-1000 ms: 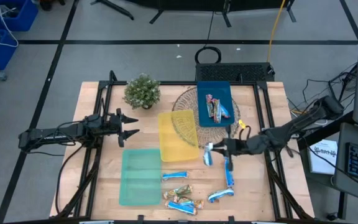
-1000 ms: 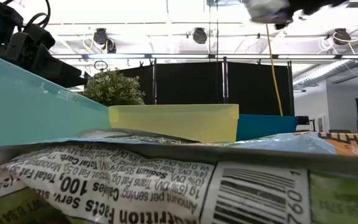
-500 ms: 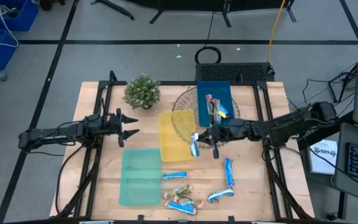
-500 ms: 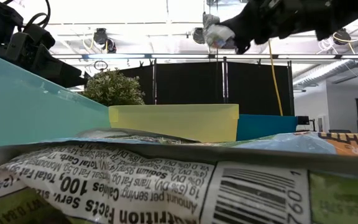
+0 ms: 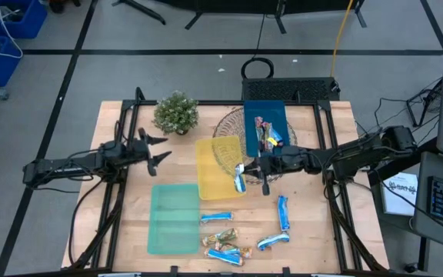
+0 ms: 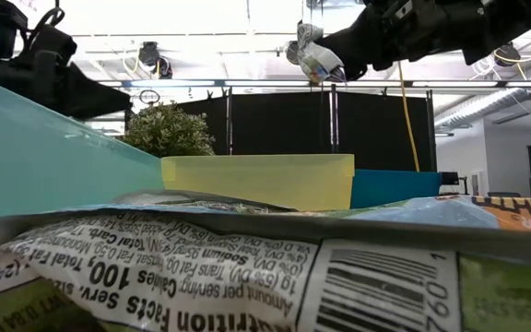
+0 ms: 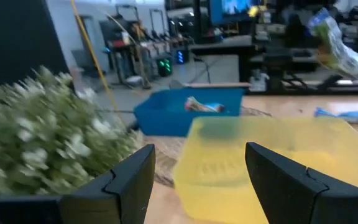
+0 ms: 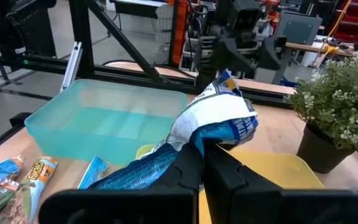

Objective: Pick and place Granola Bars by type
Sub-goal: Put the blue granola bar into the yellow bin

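Observation:
My right gripper (image 5: 251, 174) reaches in from the table's right and is shut on a blue-and-white granola bar (image 5: 241, 178), over the right edge of the yellow tray (image 5: 215, 158). The low view shows this bar (image 6: 316, 59) high above the tray. Several more bars lie flat near the table's near edge: blue-and-white ones (image 5: 215, 218), (image 5: 283, 211), (image 5: 272, 241) and gold-brown ones (image 5: 221, 235). Two or three bars lie in the blue tray (image 5: 265, 115). My left gripper (image 5: 157, 149) is open and touches nothing, left of the yellow tray. My right gripper pinches the blue-and-white bar between its two fingers (image 8: 188, 171), near the wrapper's middle (image 8: 199, 138). The fingers come level from the table's right and lie across the bar. The bar is lifted clear: one crumpled end (image 8: 225, 115) stands above the fingers and the other end (image 8: 132, 173) trails down.
A green tray (image 5: 174, 218) lies at the near left. A potted plant (image 5: 177, 114) stands at the far side, and a round woven mat (image 5: 229, 137) lies under the yellow and blue trays. Bare wood shows between the left gripper and the trays.
My right gripper has carried the bar toward the table's left and slightly toward the far edge, from the right-hand bars to the yellow tray's right edge, staying shut. My left gripper has shifted a little toward the far edge.

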You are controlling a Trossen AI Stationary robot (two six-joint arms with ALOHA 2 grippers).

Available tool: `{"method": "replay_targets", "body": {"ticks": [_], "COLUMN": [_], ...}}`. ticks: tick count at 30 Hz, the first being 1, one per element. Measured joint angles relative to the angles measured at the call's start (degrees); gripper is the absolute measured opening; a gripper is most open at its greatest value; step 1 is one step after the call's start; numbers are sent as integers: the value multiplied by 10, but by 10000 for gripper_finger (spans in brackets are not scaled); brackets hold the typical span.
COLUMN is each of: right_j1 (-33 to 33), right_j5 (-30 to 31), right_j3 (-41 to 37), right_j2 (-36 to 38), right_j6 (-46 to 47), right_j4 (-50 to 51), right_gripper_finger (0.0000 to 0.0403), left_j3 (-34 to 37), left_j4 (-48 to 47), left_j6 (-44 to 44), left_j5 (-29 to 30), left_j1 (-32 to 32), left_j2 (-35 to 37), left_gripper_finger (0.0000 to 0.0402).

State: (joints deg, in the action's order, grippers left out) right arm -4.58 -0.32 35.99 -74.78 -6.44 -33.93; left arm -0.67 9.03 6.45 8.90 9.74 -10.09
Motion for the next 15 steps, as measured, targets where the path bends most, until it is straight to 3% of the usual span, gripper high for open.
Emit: {"method": "replay_targets", "body": {"ticks": [5, 9, 12, 15], "right_j1": [0, 0, 0, 0], "right_j5": [0, 0, 0, 0], "right_j3": [0, 0, 0, 0], "right_j2": [0, 0, 0, 0], "right_j6": [-7, -19, -21, -31], "right_j4": [-1, -1, -1, 0], "right_gripper_finger": [0, 0, 0, 0], "left_j3": [0, 0, -1, 0], "left_j4": [39, 77, 126, 149], "left_j6": [-17, -90, -126, -217], "left_j5": [-3, -14, 13, 27], "left_j1": [0, 0, 0, 0], "left_j2": [0, -1, -5, -11], "left_gripper_finger": [255, 255, 255, 255]}}
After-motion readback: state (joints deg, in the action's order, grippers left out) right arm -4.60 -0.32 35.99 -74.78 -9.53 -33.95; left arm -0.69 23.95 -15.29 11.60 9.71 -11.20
